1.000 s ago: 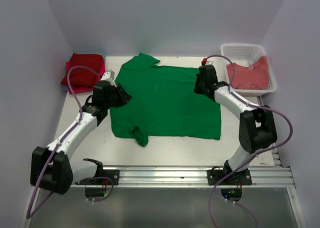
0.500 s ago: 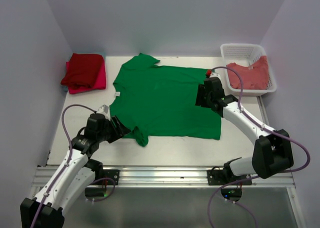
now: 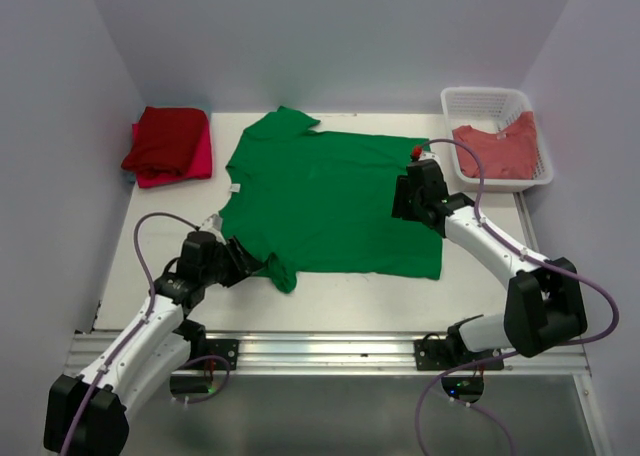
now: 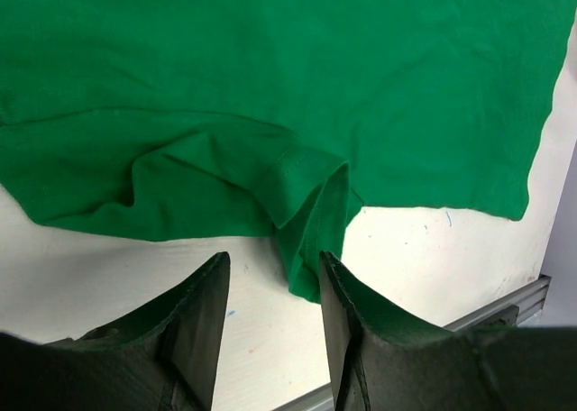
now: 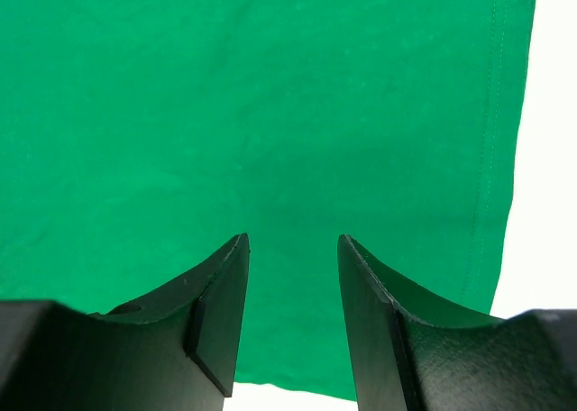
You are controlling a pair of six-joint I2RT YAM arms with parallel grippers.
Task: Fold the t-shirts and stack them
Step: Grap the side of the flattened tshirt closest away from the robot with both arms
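Note:
A bright green t-shirt (image 3: 330, 201) lies spread flat in the middle of the table. Its near-left sleeve (image 3: 281, 273) is bunched into a fold. My left gripper (image 3: 250, 264) sits low on the table just left of that sleeve, open. In the left wrist view the sleeve's tip (image 4: 311, 249) lies just ahead of the open left gripper (image 4: 273, 267), with bare table between the fingers. My right gripper (image 3: 404, 198) hovers open over the shirt's right side. In the right wrist view mostly green cloth (image 5: 270, 114) shows past the right gripper (image 5: 291, 244).
Folded red and pink t-shirts (image 3: 168, 144) are stacked at the far left corner. A white lattice basket (image 3: 487, 98) at the far right holds a salmon-red t-shirt (image 3: 500, 148). A metal rail (image 3: 330, 351) runs along the near edge.
My left arm drew back from the shirt's left edge to the near-left sleeve. Both grippers opened. My right gripper shifted from the shirt's far right corner toward the middle of its right side.

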